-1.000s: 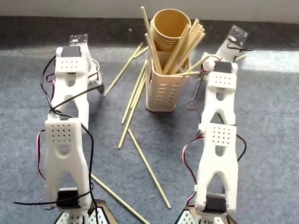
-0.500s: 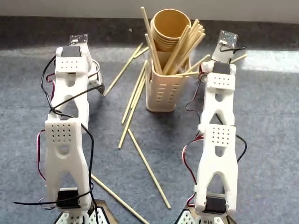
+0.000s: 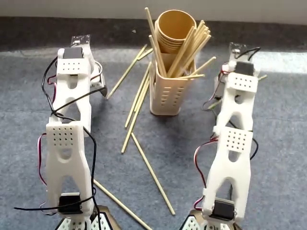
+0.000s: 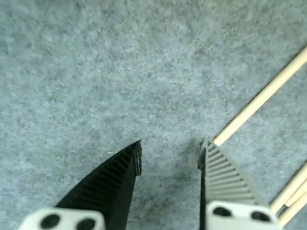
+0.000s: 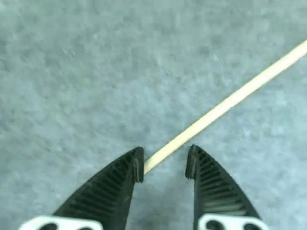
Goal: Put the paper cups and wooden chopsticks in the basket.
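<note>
Several wooden chopsticks (image 3: 190, 44) and stacked paper cups (image 3: 175, 28) stand in the basket (image 3: 167, 95); left claw (image 4: 171, 143) and right claw (image 5: 165, 150) both gape apart.

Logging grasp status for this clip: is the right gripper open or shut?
Open. The right gripper has its fingers apart, and a wooden chopstick ends between them, not clamped.

Grey carpet (image 3: 278, 120) underneath everything; darker band (image 3: 48, 28) along far edge.
</note>
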